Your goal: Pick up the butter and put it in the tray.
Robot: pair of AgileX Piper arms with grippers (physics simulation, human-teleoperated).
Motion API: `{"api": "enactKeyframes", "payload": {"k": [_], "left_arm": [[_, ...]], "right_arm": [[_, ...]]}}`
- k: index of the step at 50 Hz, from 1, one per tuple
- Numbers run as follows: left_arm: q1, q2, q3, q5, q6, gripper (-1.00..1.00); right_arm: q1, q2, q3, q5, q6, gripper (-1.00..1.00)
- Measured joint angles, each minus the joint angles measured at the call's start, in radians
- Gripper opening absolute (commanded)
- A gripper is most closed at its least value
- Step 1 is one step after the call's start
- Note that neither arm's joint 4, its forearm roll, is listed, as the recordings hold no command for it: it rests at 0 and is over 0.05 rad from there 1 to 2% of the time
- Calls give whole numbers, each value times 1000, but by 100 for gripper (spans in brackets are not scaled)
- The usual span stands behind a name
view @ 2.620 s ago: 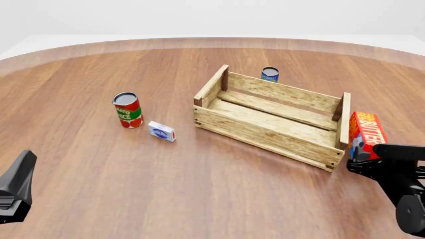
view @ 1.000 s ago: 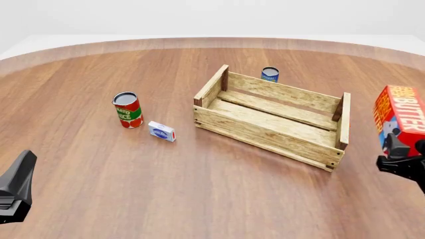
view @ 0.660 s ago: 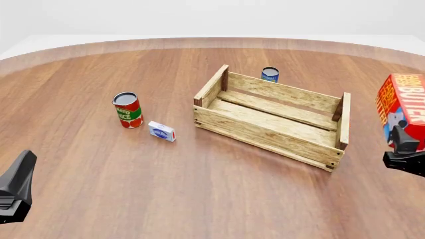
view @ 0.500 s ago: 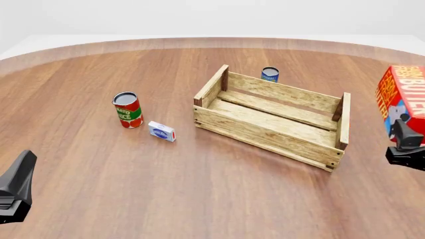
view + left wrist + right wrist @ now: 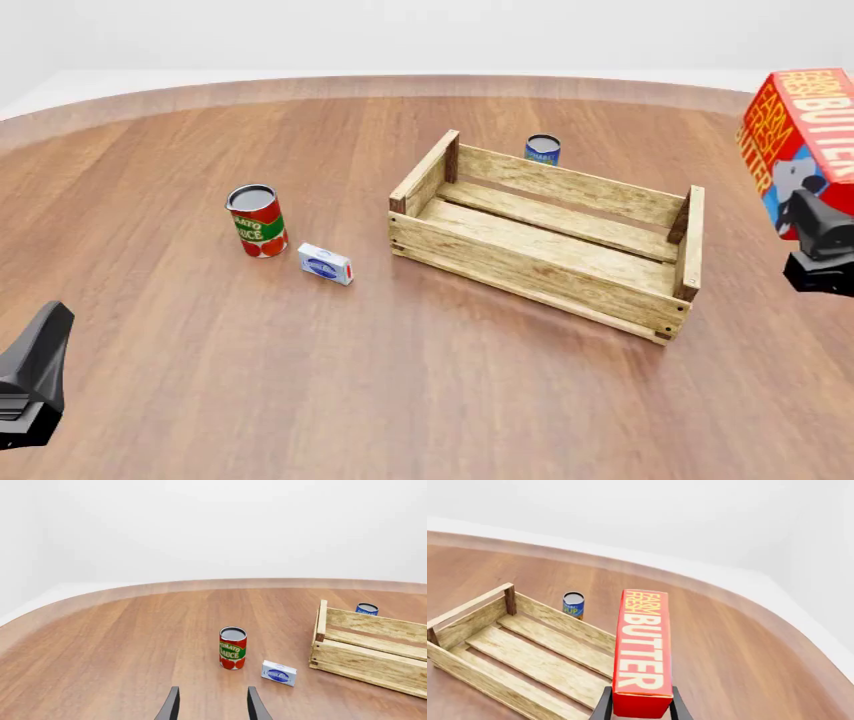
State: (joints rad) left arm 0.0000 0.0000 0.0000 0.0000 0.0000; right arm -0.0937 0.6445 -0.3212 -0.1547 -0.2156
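The butter (image 5: 801, 125) is a red-orange carton with pale "BUTTER" lettering, held upright in the air at the far right of the front view, to the right of the tray and above the table. My right gripper (image 5: 809, 205) is shut on its lower end; the carton (image 5: 642, 650) rises between the two dark fingers (image 5: 604, 706). The tray (image 5: 550, 232), a light wooden slat crate, stands at centre right with nothing in it. My left gripper (image 5: 211, 706) is open low over the table, near the front left corner (image 5: 34, 375).
A tomato sauce can (image 5: 256, 221) stands left of the tray with a small white-blue box (image 5: 324, 264) beside it. A small blue can (image 5: 542, 150) stands just behind the tray's far wall. The round wooden table (image 5: 200, 140) ends in a curved edge at the back.
My right gripper has lifted the butter from the table beside the tray's right end and carried it steadily higher. The left arm has not moved.
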Motion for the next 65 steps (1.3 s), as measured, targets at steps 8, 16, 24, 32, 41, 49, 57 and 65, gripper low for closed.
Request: {"api": "enactKeyframes", "payload": {"k": [8, 16, 24, 32, 41, 49, 57, 65], "left_arm": [[0, 0, 0, 0, 0, 100], [0, 0, 0, 0, 0, 100], [0, 0, 0, 0, 0, 100], [0, 0, 0, 0, 0, 100], [0, 0, 0, 0, 0, 100], [0, 0, 0, 0, 0, 100], [0, 0, 0, 0, 0, 100], [0, 0, 0, 0, 0, 100]], "right_arm": [[42, 24, -36, 12, 7, -100], [86, 63, -63, 5, 7, -100], [122, 107, -83, -11, 2, -100], [162, 157, -106, -31, -4, -100], [209, 215, -124, -62, -4, -100], [251, 271, -136, -94, 0, -100], [293, 328, -146, -126, 10, -100], [325, 377, -154, -153, 17, -100]]}}
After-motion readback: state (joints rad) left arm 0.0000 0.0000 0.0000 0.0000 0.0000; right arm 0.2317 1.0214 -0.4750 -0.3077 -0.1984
